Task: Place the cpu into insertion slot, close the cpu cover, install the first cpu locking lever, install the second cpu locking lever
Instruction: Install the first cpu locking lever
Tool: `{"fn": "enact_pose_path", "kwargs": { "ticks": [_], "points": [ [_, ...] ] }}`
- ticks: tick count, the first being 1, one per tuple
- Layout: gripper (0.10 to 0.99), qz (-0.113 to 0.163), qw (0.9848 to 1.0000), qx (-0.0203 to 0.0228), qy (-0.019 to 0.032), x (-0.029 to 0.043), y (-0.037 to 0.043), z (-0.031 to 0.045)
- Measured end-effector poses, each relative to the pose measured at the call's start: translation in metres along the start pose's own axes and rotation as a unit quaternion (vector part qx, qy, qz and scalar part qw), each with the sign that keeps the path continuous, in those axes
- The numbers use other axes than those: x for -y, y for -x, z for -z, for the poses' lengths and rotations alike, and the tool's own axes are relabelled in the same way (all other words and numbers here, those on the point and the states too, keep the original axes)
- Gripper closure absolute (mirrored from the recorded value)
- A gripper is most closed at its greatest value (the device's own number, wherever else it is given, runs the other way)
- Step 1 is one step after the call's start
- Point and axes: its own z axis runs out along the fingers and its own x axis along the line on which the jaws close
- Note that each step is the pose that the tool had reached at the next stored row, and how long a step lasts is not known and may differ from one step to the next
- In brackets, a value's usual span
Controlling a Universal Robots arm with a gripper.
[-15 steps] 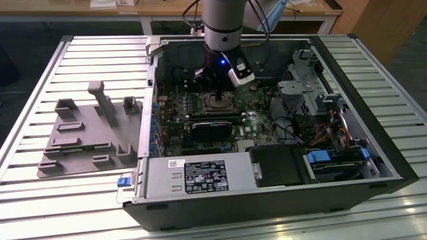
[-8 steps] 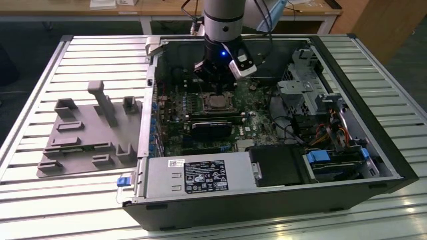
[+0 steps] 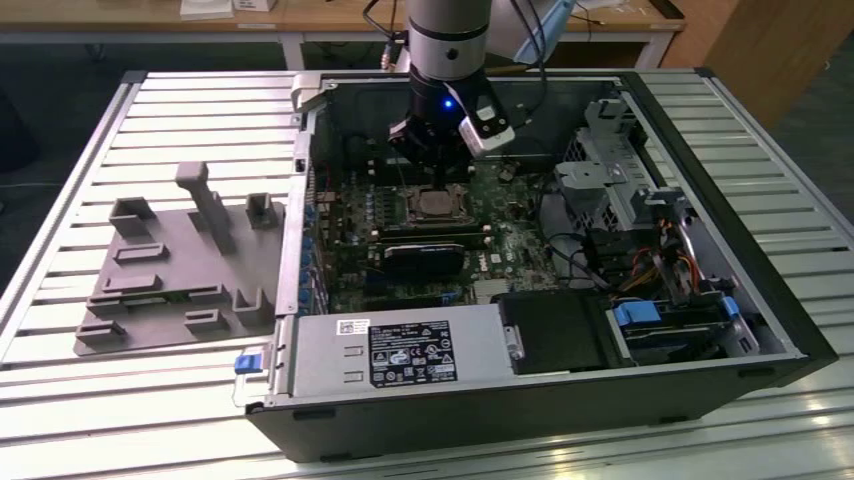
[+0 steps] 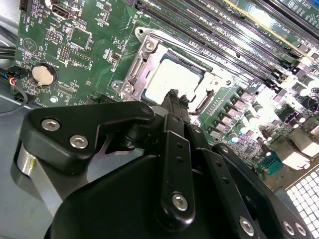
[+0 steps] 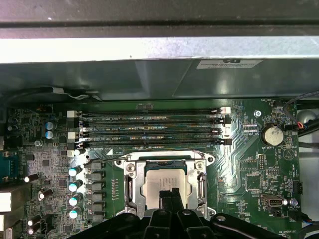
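Slatted table (image 3: 160,110), open case (image 3: 534,415); cpu (image 5: 154,184) seated in insertion slot (image 5: 202,186); gripper (image 4: 173,94) above it, fingers (image 4: 172,132) pressed together

On the pale slatted metal counter (image 3: 200,110) stands an open black computer case (image 3: 534,415) with a grey labelled power supply box (image 3: 394,355) inside, a grey moulded plastic fixture tray (image 3: 174,280) lying beside it toward the exterior view's left.

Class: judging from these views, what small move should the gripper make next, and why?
Probably a short sideways shift toward the wire lever beside the cpu cover. The cpu already lies in the insertion slot, the cover lies flat around it, and the shut gripper hovers over the cpu's edge.
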Motion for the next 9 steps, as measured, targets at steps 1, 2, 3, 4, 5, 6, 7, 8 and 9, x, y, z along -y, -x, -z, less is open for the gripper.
{"fn": "enact_pose_path", "kwargs": {
  "ticks": [1, 2, 3, 4, 5, 6, 7, 8, 9],
  "points": [
    [0.984, 0.000, 1.0000, 0.0000, 0.0000, 0.0000, 0.0000, 0.0000],
    [0.984, 0.000, 1.0000, 0.0000, 0.0000, 0.0000, 0.0000, 0.0000],
    [0.984, 0.000, 1.0000, 0.0000, 0.0000, 0.0000, 0.0000, 0.0000],
    [0.984, 0.000, 1.0000, 0.0000, -0.0001, 0.0000, -0.0004, 0.0000],
    [0.984, 0.000, 1.0000, 0.0000, -0.0001, 0.0000, -0.0010, 0.0001],
    [0.984, 0.000, 1.0000, 0.0000, -0.0001, 0.0001, -0.0018, 0.0001],
    [0.984, 0.000, 1.0000, 0.0000, 0.0000, 0.0001, -0.0026, 0.0001],
    [0.984, 0.000, 1.0000, 0.0000, 0.0000, 0.0002, -0.0034, 0.0001],
    [0.984, 0.000, 1.0000, 0.0000, 0.0000, 0.0003, -0.0044, 0.0002]
  ]
}}
